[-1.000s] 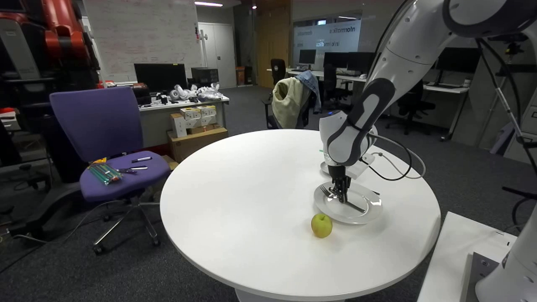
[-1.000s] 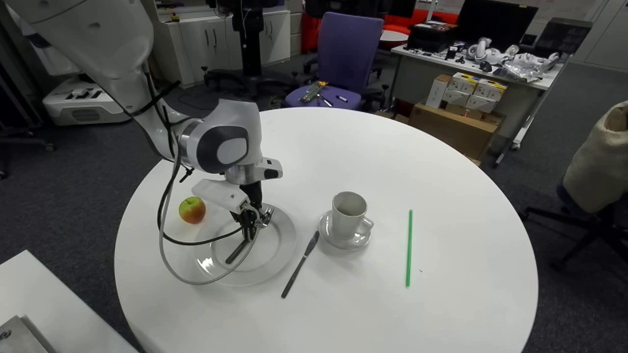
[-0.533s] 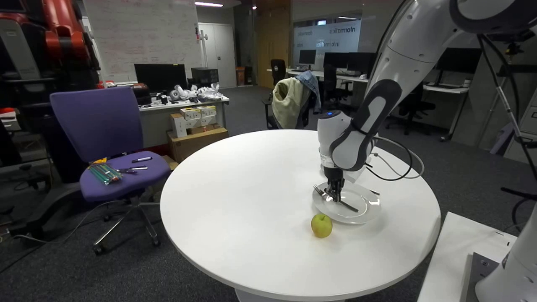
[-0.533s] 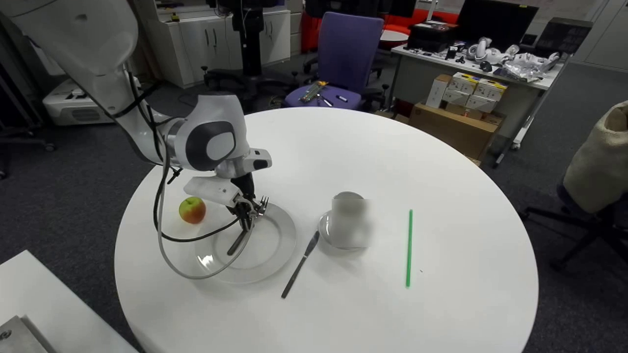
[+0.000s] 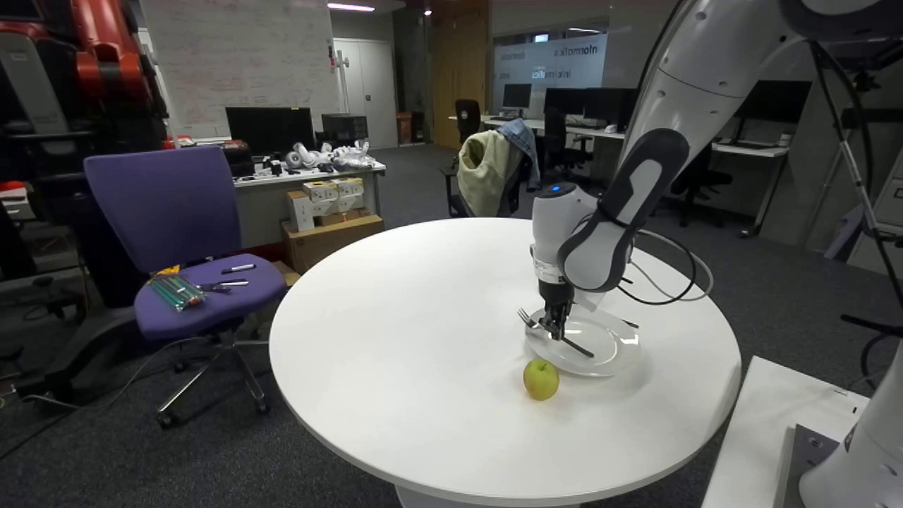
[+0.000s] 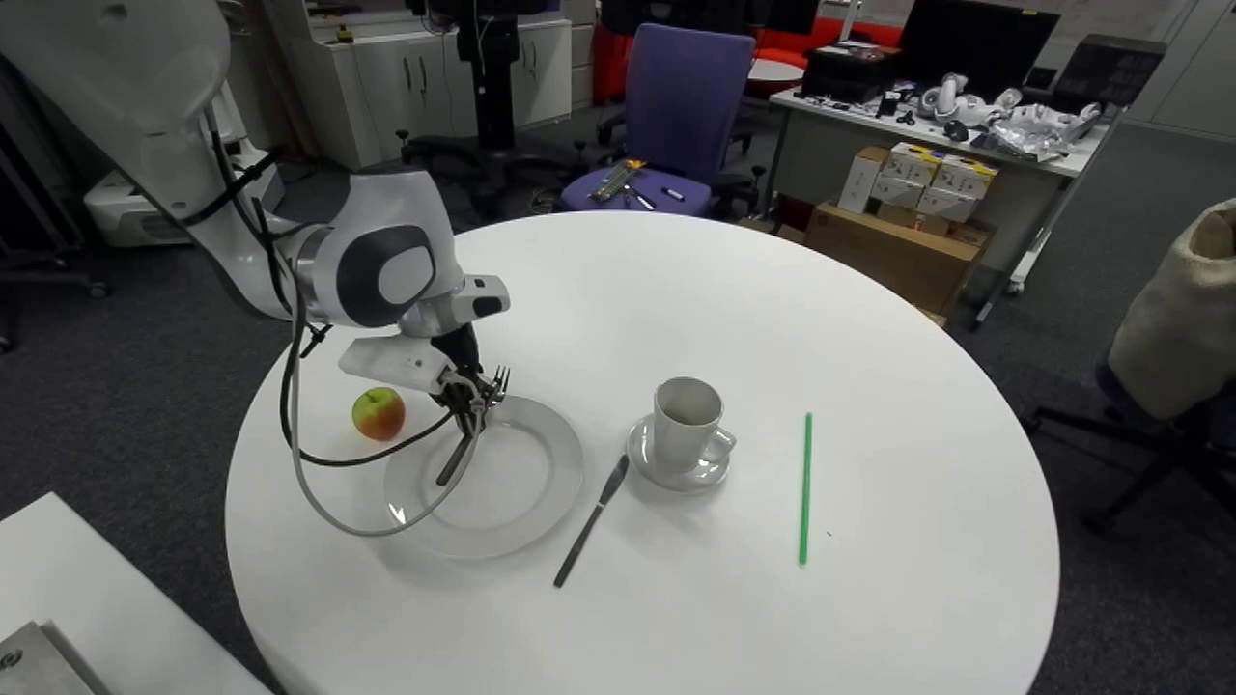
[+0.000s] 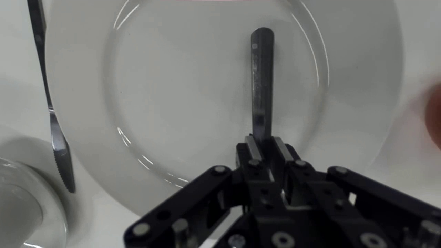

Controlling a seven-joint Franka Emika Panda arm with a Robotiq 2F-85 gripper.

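Note:
My gripper point(image 7: 264, 142) is shut on a fork, gripping it around the neck or upper handle. In the wrist view the dark fork handle point(image 7: 262, 79) sticks out from between the fingertips over the plate. The silver tines point(image 5: 525, 319) show on the gripper's far side in both exterior views, over the plate's edge; the wrist view hides them. Below lies a white plate point(image 6: 550, 502), under the fork handle. Whether the fork touches the plate I cannot tell. A yellow-red apple point(image 6: 379, 414) sits on the table beside the plate, close to the gripper.
A table knife point(image 6: 591, 524) lies beside the plate. Past it, a white cup point(image 6: 684, 425) stands on a saucer point(image 6: 666, 475), and a green straw point(image 6: 805, 492) lies farther off. All rest on a round white table point(image 5: 395, 353). Cables point(image 6: 338, 526) loop from the wrist over the plate.
The gripper has carried the fork leftward and slightly up in both exterior views, toward the plate's edge. The tines now reach the rim. Plate, apple, knife and cup have stayed put.

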